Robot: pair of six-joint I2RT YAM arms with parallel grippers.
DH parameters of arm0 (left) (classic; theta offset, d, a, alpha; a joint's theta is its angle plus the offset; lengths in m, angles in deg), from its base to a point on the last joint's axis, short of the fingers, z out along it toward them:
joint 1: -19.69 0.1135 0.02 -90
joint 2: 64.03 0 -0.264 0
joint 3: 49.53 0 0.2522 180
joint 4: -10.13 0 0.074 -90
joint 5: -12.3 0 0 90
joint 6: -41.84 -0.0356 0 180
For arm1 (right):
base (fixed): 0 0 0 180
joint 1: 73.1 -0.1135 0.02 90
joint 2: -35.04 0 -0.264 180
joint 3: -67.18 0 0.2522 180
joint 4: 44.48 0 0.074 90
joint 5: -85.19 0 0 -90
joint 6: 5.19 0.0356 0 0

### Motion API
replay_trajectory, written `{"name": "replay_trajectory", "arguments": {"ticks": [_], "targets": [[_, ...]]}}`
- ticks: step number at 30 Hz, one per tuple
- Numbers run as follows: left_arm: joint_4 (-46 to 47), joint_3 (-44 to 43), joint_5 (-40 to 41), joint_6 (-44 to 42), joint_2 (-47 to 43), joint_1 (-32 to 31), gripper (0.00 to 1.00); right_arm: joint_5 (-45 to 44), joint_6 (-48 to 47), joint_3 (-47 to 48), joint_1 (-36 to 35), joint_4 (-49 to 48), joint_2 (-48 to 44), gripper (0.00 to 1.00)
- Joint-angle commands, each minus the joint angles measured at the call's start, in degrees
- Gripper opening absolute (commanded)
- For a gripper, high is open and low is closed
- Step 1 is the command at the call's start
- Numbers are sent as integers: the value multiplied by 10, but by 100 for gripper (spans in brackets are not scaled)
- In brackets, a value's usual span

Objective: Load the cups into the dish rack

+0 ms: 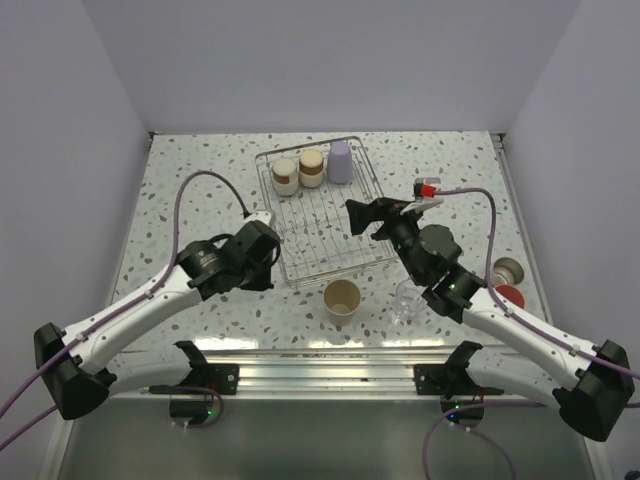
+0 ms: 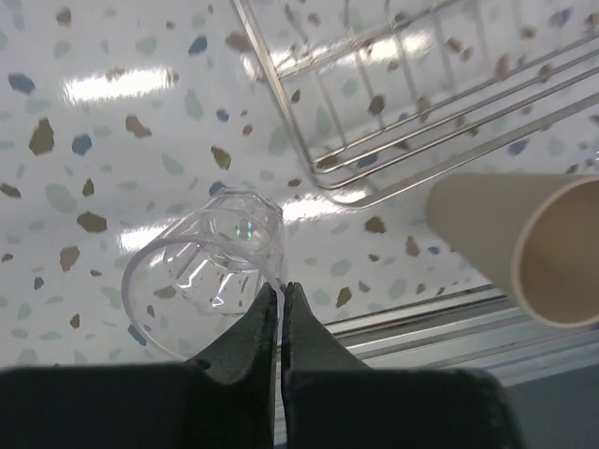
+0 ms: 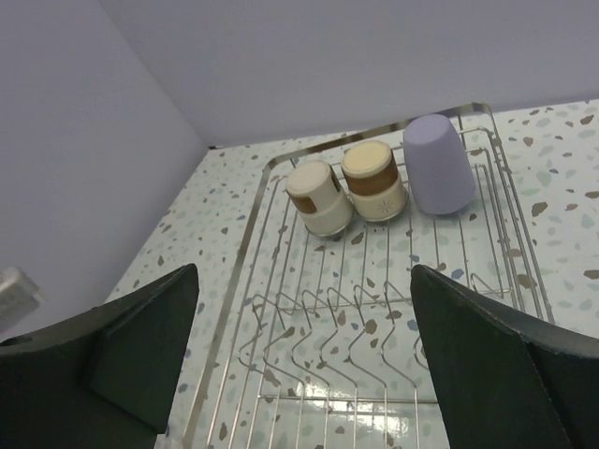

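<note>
left gripper (image 2: 279, 292) pinches the clear glass cup (image 2: 211, 257) by its slick rim, a hold that could slip; right gripper (image 3: 304, 309) gapes empty.

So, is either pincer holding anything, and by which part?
Left pincer appears to pinch the clear glass cup by its rim; right pincer is open, empty.

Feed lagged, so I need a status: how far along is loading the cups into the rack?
Done: two tan-banded cups and a lavender cup sit in the dish rack. In hand: left gripper looks shut on a clear glass; right gripper open. Left: beige tumbler, second glass, steel cup, salmon cup.
</note>
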Motion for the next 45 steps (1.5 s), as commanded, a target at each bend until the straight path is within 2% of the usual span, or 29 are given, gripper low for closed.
{"name": "replay_trajectory", "arguments": {"ticks": [1,2,5,6,8,9,14,16,19,20,21,23,24,28,31,45], "targets": [[-17,-95,49,-40,-27,-2,0,1,20,6,1,-3,-47,98],[-16,-128,47,-61,-27,-2,0,6,36,6,0,1,-52,98],[52,-156,26,-91,-52,-3,0,22,87,-2,2,-2,-80,98],[106,-155,22,-107,-76,-2,0,33,99,-6,2,-22,-85,98],[173,-132,5,-129,-103,-2,0,80,146,-11,4,-44,-88,98],[246,-121,-15,-151,-131,-2,0,102,164,-7,8,-57,-85,98],[438,-36,-60,-173,-199,-1,0,228,287,69,58,-71,-24,98],[512,-13,-69,-180,-217,-1,0,290,343,76,100,-128,-2,98],[611,22,-78,-185,-231,-1,0,353,505,75,149,-253,65,98],[624,26,-78,-184,-231,-1,0,361,536,72,155,-293,89,98],[649,31,-78,-184,-228,-1,0,367,565,72,161,-372,133,98],[691,61,-83,-182,-228,-1,0,382,646,76,161,-452,185,98],[740,75,-90,-178,-230,-1,0,387,671,80,161,-522,234,98],[795,106,-90,-175,-204,0,0,386,767,85,152,-677,316,98],[814,113,-95,-171,-187,0,0,388,783,84,152,-694,337,98],[907,133,-98,-167,-99,0,0,415,772,91,130,-679,321,98]]}}
